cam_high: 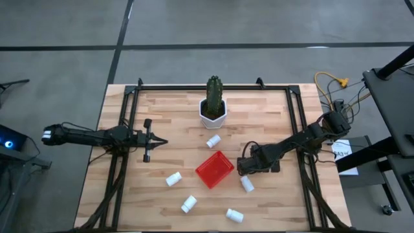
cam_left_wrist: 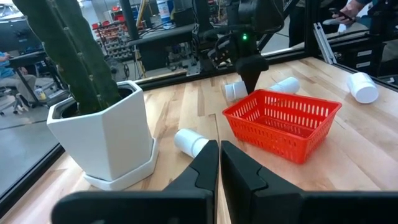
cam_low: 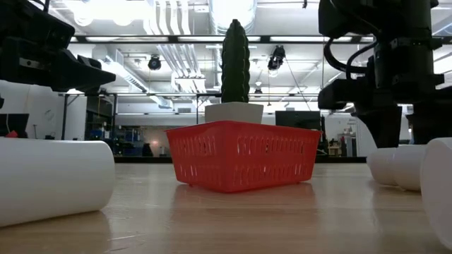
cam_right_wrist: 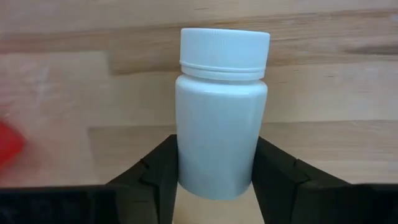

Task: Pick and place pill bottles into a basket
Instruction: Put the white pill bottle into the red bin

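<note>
Right now my right gripper [cam_high: 242, 167] sits just beside the red basket [cam_high: 215, 169], on its right, low over the wooden table [cam_high: 272, 116]. Its fingers [cam_right_wrist: 158, 171] flank a white pill bottle [cam_right_wrist: 221, 111] — the pads look pressed to its sides, though I cannot tell whether it is lifted. Five other bottles lie on their sides around the basket; none is inside it. My left gripper [cam_high: 158, 141] waits on the table's left side, fingers nearly together, holding nothing — facing the cactus pot [cam_high: 212, 114].
</note>
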Robot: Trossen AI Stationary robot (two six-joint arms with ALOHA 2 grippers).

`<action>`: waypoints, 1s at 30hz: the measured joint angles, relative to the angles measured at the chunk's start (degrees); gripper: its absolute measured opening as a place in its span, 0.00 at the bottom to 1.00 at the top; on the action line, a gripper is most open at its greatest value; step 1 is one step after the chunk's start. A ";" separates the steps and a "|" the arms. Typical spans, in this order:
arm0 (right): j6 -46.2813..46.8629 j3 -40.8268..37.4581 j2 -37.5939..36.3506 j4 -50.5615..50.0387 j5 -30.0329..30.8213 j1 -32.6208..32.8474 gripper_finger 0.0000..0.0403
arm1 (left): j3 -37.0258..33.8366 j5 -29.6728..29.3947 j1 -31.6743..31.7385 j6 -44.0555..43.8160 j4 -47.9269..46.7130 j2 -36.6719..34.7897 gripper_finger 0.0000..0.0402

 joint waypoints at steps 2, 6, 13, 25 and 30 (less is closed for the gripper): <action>-1.06 1.02 0.00 -1.14 0.14 -0.02 0.37 | 0.01 0.00 0.00 0.00 -0.02 0.00 0.00; -3.32 4.32 0.00 -5.90 1.70 0.00 0.37 | 0.01 0.00 -0.02 0.00 0.04 0.01 0.00; -9.49 14.70 0.00 -18.08 6.11 -0.39 0.37 | 0.01 0.00 0.00 0.09 0.13 0.02 0.00; -35.25 32.05 0.11 -20.81 23.76 -0.37 0.37 | 0.18 0.61 0.00 1.36 0.09 0.02 0.00; -44.92 32.79 0.13 -20.65 24.41 -0.37 0.37 | 0.31 7.46 -0.02 9.97 -0.02 0.13 0.00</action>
